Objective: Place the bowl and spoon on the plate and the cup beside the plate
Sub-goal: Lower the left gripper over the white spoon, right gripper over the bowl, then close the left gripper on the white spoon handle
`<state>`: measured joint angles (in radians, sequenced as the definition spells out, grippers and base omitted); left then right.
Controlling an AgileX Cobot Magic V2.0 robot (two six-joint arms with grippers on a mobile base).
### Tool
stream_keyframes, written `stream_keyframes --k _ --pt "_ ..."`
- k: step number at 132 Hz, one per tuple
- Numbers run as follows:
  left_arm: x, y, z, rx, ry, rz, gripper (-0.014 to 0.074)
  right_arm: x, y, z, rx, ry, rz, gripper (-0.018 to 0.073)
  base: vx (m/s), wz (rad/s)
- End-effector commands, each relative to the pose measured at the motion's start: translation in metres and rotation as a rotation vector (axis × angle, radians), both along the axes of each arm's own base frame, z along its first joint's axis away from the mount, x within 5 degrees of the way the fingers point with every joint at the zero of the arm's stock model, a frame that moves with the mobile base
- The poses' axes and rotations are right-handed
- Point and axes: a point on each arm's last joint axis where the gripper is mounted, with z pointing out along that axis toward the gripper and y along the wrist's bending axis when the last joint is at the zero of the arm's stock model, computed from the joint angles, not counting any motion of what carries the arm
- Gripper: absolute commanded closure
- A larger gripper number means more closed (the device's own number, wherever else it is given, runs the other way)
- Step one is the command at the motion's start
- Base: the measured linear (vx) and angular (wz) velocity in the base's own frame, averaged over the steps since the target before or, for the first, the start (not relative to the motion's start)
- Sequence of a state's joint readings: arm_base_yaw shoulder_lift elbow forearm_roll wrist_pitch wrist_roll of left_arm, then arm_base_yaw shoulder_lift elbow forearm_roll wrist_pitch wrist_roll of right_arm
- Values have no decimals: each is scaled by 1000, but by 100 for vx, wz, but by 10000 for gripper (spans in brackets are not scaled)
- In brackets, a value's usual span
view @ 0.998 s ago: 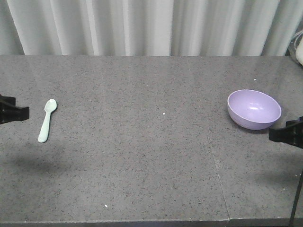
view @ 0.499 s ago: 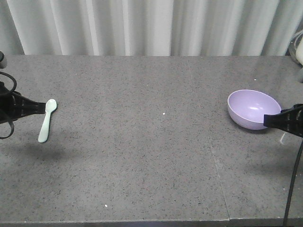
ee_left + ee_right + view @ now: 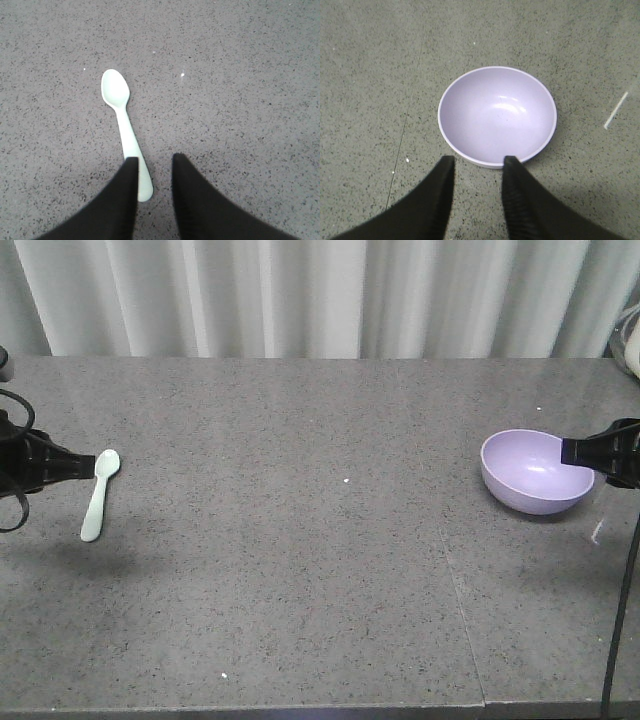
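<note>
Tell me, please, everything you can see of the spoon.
The spoon is small and pale mint green, and it looks like smooth plastic. It has an oval scoop on a flat handle that widens toward a rounded end. It lies flat and empty, hollow side up, on the grey speckled table on the left arm's side, with the scoop toward the far edge. The open left gripper hangs over the handle's end and partly hides it in the wrist view. It does not touch the spoon.
</note>
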<state>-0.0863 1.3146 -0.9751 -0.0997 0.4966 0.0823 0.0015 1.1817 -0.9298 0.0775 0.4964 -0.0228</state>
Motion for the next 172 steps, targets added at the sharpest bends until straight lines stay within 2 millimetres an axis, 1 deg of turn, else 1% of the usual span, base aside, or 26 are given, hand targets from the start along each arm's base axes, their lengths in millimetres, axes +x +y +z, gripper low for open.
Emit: stream_keyframes --k 1,3,8,11,18,19,27,37,46,51,60,66,67,68,69,70,71,78,79,80,81,98,122,133,154,172 --pt "0 -2 21 -21 -90 3 271 4 -1 17 -21 -54 1 192 0 0" --pt "0 -2 20 -26 -85 6 242 5 -1 16 -21 -50 1 182 0 0" --pt "0 -2 20 -31 -76 10 204 5 -1 14 -21 -44 1 172 0 0" --pt "-1 -2 19 -40 -66 18 159 6 -1 14 -21 -40 1 166 0 0" --pt "-1 -2 18 -42 -54 20 110 6 -1 13 -21 -37 1 165 0 0" --pt "-2 -2 18 -42 -52 20 88 6 -1 13 -21 -37 1 165 0 0" --pt "-2 -2 18 -42 -46 19 36 6 -1 14 -21 -41 1 165 0 0" --pt "-1 -3 19 -43 -31 19 6 6 -1 14 -21 -41 1 165 0 0" --pt "2 -3 23 -57 -2 29 6 6 -1 14 -21 -39 1 165 0 0" --pt "8 -4 31 -61 17 29 7 6 -1 14 -21 -39 1 165 0 0" --pt "16 -6 37 -58 73 23 6 6 -2 14 -24 -44 0 165 0 0" --pt "25 -7 40 -53 126 16 6 7 -2 14 -32 -52 1 165 0 0" --pt "27 -7 43 -52 123 15 6 7 -2 15 -36 -55 2 165 0 0" --pt "28 -7 40 -50 140 14 6 7 -2 15 -38 -56 2 165 0 0" --pt "30 -8 44 -50 138 13 6 7 -2 15 -39 -57 1 165 0 0" --pt "31 -8 41 -49 155 13 6 7 -2 15 -41 -59 2 165 0 0" --pt "33 -8 44 -49 153 11 6 7 -2 15 -44 -60 2 165 0 0" --pt "43 -10 45 -43 209 5 6 8 -3 14 -51 -62 2 165 0 0" --pt "46 -10 42 -41 230 4 6 9 -3 14 -51 -61 2 165 0 0" --pt "46 -10 45 -42 222 4 6 9 -3 14 -52 -62 3 165 0 0" --pt "48 -10 42 -40 242 3 8 9 -3 14 -54 -60 3 165 0 0" --pt "74 -13 36 -29 317 -1 16 17 -3 3 -45 -8 -2 165 0 0" --pt "107 -13 15 -19 385 39 38 27 -3 -14 -39 65 -5 165 0 0" --pt "118 -14 6 -7 414 40 52 29 -3 -18 -39 79 -5 165 0 0" --pt "133 -11 -10 38 456 64 76 31 -3 -18 -41 74 -5 165 0 0" --pt "138 -6 -17 73 462 116 77 30 -3 -19 -48 77 -3 165 0 0"
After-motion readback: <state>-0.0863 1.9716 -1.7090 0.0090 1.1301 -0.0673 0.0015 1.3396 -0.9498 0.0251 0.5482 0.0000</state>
